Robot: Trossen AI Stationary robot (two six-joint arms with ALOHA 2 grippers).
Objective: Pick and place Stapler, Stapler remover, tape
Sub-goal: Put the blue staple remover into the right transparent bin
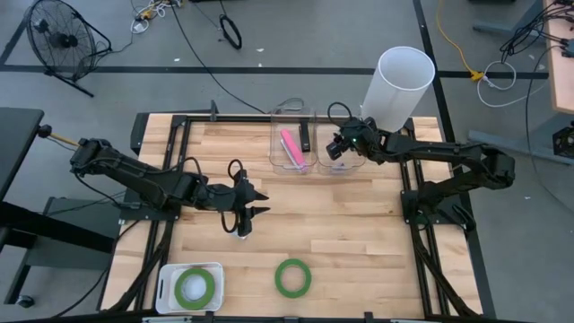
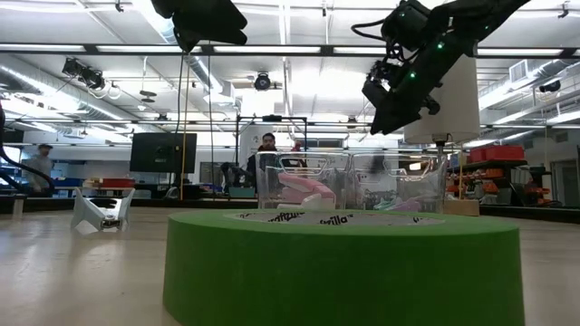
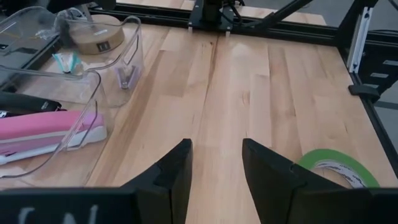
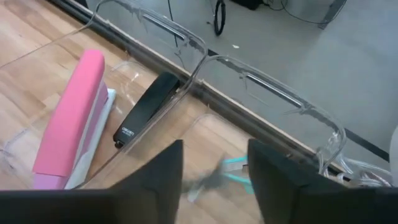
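The flat green ring-shaped tape roll (image 1: 292,277) lies near-right of the left gripper (image 1: 250,208), whose empty fingers stand parted; the right gripper (image 1: 336,149), parted, hangs over the far clear plastic bin (image 1: 341,168).

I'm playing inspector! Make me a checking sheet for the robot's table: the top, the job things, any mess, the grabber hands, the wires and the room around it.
Surface: wooden table, bare in the middle.
Job's things: pink stapler and black stapler in the left clear bin; right clear bin holds small teal and purple items, too blurred to name; one green tape roll on the table, another in the white tray.
Clutter: white cylinder at the back edge.
Grippers: left gripper open, empty, over mid-table; right gripper open, empty, above the right clear bin.
Cables: black and yellow cables on the floor.
Surroundings: floor fan; people far behind.
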